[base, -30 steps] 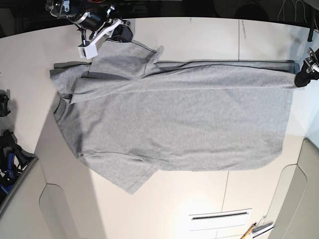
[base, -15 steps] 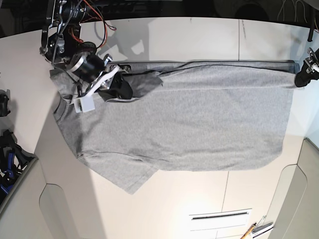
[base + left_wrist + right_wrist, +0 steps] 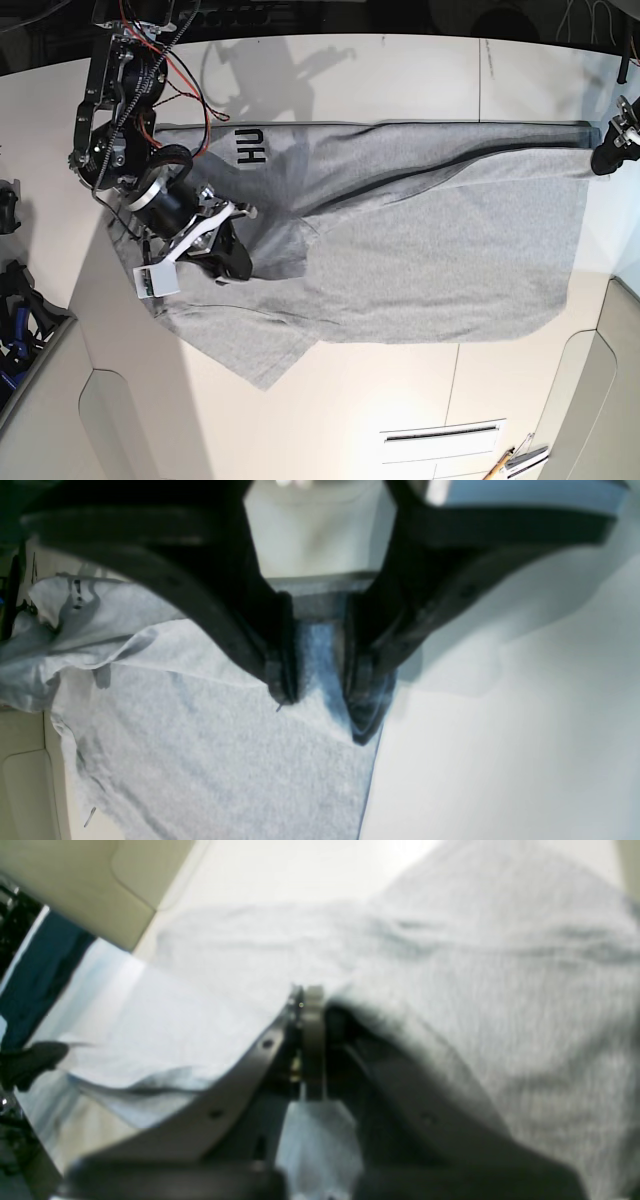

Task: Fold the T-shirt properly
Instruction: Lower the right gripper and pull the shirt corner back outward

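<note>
I see the T-shirt (image 3: 420,240) spread across the white table (image 3: 400,75), heather grey, lying sideways in the base view with its hem toward that view's right and its neck end toward the left. The far long edge is folded over toward the middle, and the turned-back layer shows dark block letters reading "HU" (image 3: 247,146) near the far left. One short sleeve (image 3: 262,352) sticks out flat on the near side. The cloth is mostly smooth on the right half and creased where the fold runs diagonally from the middle toward the far right corner.

My right gripper (image 3: 232,262) sits over the left part of the shirt, and in its wrist view the jaws are pressed together on a bunched ridge of grey fabric (image 3: 400,1005), pinching it. My left gripper (image 3: 606,157) is at the far right corner of the hem. In its wrist view the two black fingers (image 3: 280,670) stand narrowly apart with the shirt's edge (image 3: 320,645) between them, gripping that corner well above the table's surface.
</note>
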Motion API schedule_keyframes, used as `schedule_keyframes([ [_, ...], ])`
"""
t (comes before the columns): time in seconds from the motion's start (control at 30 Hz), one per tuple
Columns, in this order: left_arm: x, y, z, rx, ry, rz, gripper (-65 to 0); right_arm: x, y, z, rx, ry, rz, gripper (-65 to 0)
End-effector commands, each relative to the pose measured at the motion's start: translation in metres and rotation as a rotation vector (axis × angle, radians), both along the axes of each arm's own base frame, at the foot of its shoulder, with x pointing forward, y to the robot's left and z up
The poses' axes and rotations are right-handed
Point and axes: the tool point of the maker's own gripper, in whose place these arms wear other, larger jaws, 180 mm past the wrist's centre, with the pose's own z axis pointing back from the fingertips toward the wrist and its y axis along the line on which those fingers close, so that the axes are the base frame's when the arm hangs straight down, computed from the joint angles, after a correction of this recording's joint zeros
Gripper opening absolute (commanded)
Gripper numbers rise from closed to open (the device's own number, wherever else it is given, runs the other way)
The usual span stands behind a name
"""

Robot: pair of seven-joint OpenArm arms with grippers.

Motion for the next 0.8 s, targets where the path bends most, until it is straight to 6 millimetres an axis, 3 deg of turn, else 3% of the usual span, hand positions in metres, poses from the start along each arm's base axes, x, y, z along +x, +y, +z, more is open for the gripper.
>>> schedule_keyframes([
  [0.0, 0.0108, 0.0082, 0.0184, 0.021, -0.057, 0.001, -45.4, 0.0099, 0.0003, 0.0196, 0.018, -0.071, -0.006, -65.0],
  [0.2, 0.0104, 0.0079, 0.0179, 0.020, -0.054, -0.001, -45.4, 0.0170, -0.0039, 0.0234, -0.018, -0.095, -0.021, -65.0],
  [0.23, 0.0103, 0.0079, 0.0178, 0.021, -0.053, -0.002, -45.4, 0.0173, -0.0043, 0.0231, -0.022, -0.095, -0.021, -61.8],
  [0.33, 0.0103, 0.0080, 0.0177, 0.021, -0.053, -0.002, -45.4, 0.0174, -0.0046, 0.0227, -0.025, -0.094, -0.022, -44.4],
  [0.4, 0.0103, 0.0079, 0.0178, 0.021, -0.053, -0.002, -45.4, 0.0174, -0.0048, 0.0227, -0.025, -0.094, -0.023, -40.3],
  [0.63, 0.0104, 0.0081, 0.0180, 0.021, -0.054, -0.001, -45.4, 0.0169, -0.0054, 0.0218, -0.031, -0.090, -0.020, -41.5],
  [0.7, 0.0107, 0.0081, 0.0183, 0.020, -0.055, -0.001, -45.4, 0.0156, -0.0059, 0.0191, -0.038, -0.075, -0.016, -48.2],
  [0.77, 0.0107, 0.0081, 0.0183, 0.020, -0.055, -0.001, -45.4, 0.0131, -0.0082, 0.0149, -0.053, -0.050, -0.011, -58.9],
])
